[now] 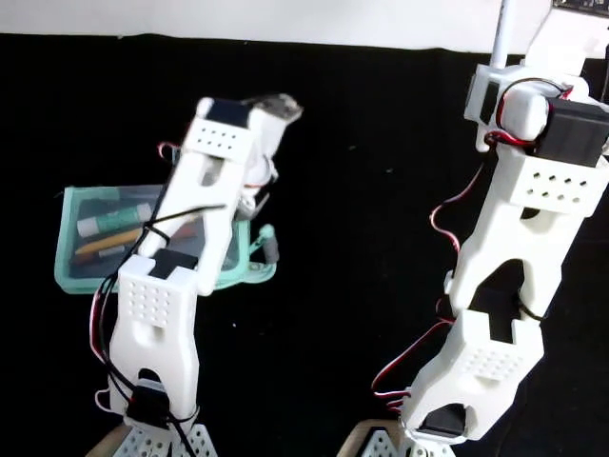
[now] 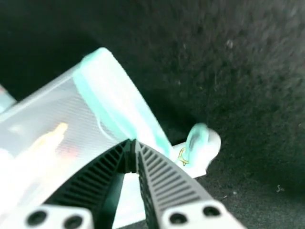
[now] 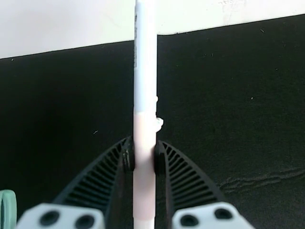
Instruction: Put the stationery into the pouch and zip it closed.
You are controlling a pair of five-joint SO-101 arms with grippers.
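A clear pouch with a teal rim lies flat on the black mat at the left, with a green-and-white marker and an orange pencil inside. Its zip pull sticks out on the right side. My left gripper hovers at that side. In the left wrist view it is shut, its tips right at the pouch's teal rim beside the zip pull; I cannot tell if the rim is pinched. My right gripper is shut on a white pen, which points up at the back right.
The black mat covers the table, with open room between the two arms. A pale wall strip runs along the far edge. Red and black cables hang off both arms. A teal sliver of the pouch peeks in at the right wrist view's edge.
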